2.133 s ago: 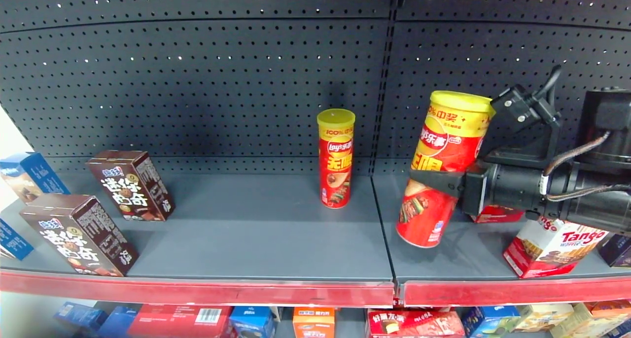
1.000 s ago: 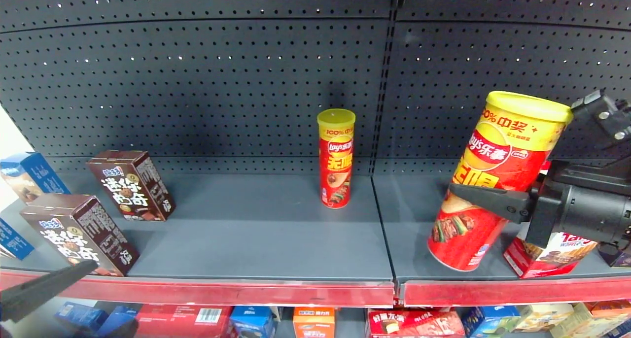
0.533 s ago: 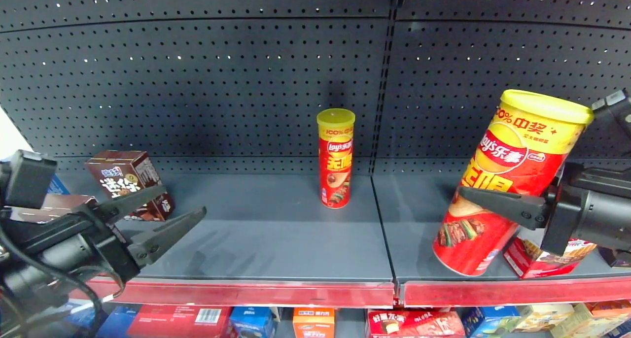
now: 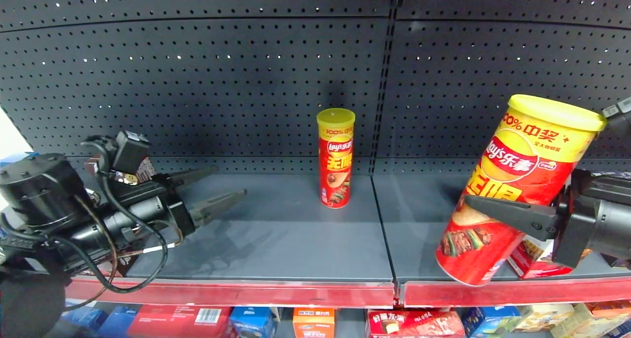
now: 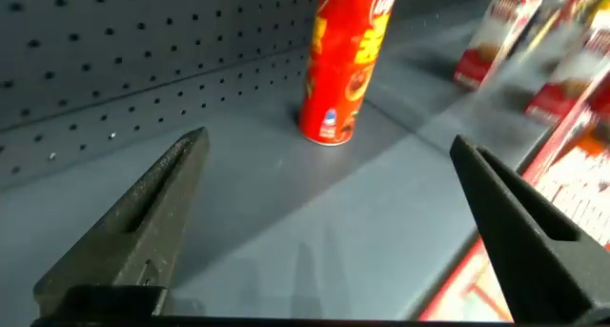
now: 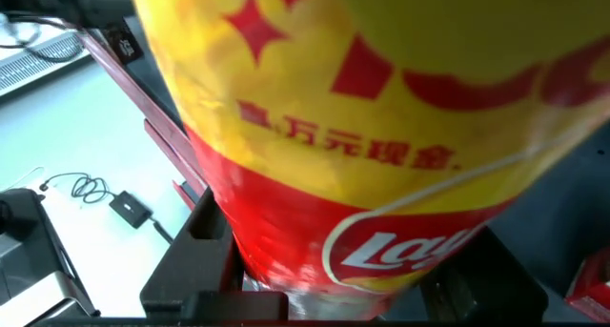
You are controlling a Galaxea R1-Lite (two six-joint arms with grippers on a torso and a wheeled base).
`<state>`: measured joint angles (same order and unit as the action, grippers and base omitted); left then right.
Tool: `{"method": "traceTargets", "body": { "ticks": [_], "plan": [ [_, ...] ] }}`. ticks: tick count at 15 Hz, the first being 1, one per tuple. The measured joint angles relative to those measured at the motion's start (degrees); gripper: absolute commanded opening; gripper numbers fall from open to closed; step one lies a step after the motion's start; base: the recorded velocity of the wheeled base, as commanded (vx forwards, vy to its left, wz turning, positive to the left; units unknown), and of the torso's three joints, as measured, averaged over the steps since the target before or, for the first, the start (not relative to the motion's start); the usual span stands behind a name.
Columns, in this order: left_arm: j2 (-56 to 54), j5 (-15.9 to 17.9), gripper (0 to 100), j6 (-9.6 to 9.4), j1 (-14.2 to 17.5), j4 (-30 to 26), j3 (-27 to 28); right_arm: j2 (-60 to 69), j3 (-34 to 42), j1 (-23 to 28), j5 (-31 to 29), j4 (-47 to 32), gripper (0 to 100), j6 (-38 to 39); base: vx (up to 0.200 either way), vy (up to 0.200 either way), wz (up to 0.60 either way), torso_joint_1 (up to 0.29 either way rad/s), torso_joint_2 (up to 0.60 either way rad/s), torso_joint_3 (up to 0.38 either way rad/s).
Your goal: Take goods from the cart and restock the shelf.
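the restock looks partly done: one can (image 4: pixel 335 158) stands upright on the shelf (image 4: pixel 276 239) at the centre of the frame, close to the pegboard (image 4: pixel 197 82), and a second, tilted can (image 4: pixel 522 180) is not yet set down. the right gripper (image 4: pixel 493 200) holds it at the right of the frame, fingers clamped on its middle, one across the front and the other hidden behind. its yellow lid leans toward the upper right and its base hangs low by the shelf's red front edge (image 4: pixel 493 291); from this angle it is hard to say whether the base touches the shelf, though it seems to be just off it. a red box (image 4: pixel 530 261) sits just behind it at the lower right. the left gripper (image 4: pixel 230 181) is at the left of the frame over the shelf, fingers spread wide and holding nothing, aimed toward the standing can but well apart from it. a brown box (image 4: pixel 145 166) peeks out behind that arm. what is left, by my judgement: bring the held can upright, set it on bare shelf near the standing one, let go, then go for more goods.
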<state>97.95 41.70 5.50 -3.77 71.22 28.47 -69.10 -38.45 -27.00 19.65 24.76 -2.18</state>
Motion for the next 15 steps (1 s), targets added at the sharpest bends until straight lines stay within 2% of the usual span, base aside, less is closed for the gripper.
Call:
{"method": "traceTargets", "body": {
  "ticks": [1, 3, 7, 11, 15],
  "plan": [
    [2.1, 0.9, 100, -0.85, -0.1, 0.0, 1.8, 0.0, -0.1, 0.0, 0.1, 0.0, 0, 0.0, 0.0, 0.0, 0.0, 0.0, 0.0, 0.0],
    [5.6, 2.0, 100, -1.15, -0.5, -0.1, 5.8, 0.0, -0.2, 0.0, 0.3, 0.0, 0, 0.0, 0.0, 0.0, 0.0, 0.0, 0.0, 0.0],
    [13.3, 2.9, 100, -1.01, -2.8, -2.7, 21.1, -0.2, -0.1, 0.6, 0.5, 0.0, 0, 0.1, 0.0, 0.0, 0.0, 0.0, 0.0, 0.0],
    [19.0, 3.3, 100, -0.96, -6.6, -7.7, 33.0, -0.3, 0.1, 1.5, 1.1, 0.0, 0, 0.1, 0.0, 0.0, 0.0, 0.0, 0.0, 0.0],
    [22.3, 6.2, 100, -0.9, -8.6, -11.8, 39.6, -0.3, 0.1, 1.7, 1.1, 0.0, 0, 0.1, 0.0, 0.0, 0.0, 0.0, 0.0, 0.0]
  ]
}}
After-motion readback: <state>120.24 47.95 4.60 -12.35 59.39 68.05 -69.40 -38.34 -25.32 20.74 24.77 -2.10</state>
